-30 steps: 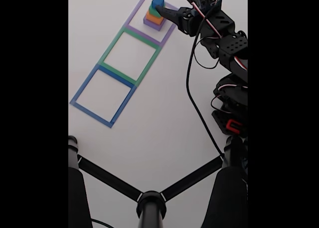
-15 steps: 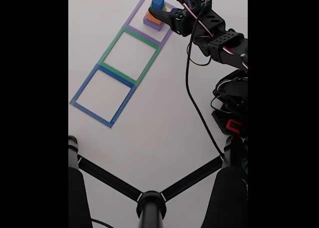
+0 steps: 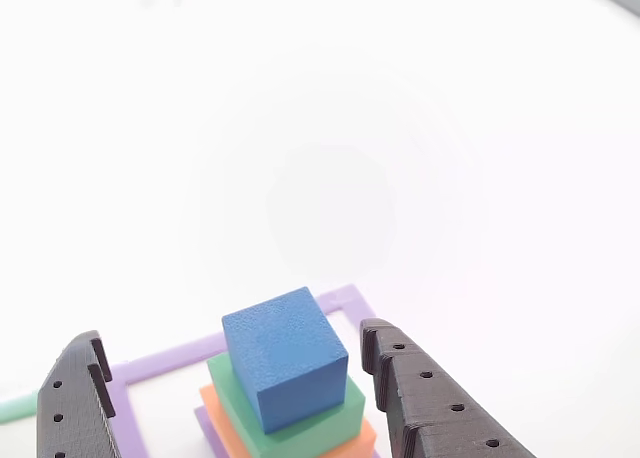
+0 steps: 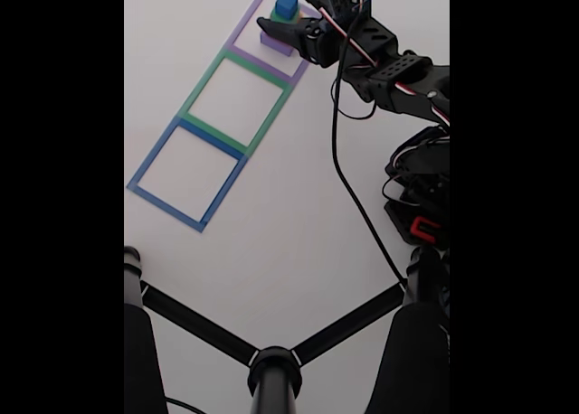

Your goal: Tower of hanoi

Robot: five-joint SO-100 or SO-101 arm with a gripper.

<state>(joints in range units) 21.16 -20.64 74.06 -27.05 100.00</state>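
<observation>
White tabletop (image 4: 289, 215) carries three taped square outlines in a diagonal row in the fixed view, blue (image 4: 187, 174) at the left, green (image 4: 236, 96) in the middle and purple (image 4: 276, 34) at the right, probably standing in for the puzzle's three pegs. Inside the purple one stands the tower of hanoi, with the purple block at the bottom, the orange block (image 3: 345, 446) on it, the green block (image 3: 300, 418) above that and the small blue cube (image 3: 284, 355) on top. The gripper (image 3: 235, 383) straddles that cube with its fingers (image 3: 425, 398) spread wide apart, touching nothing and holding nothing, seemingly lined up to take the top piece.
</observation>
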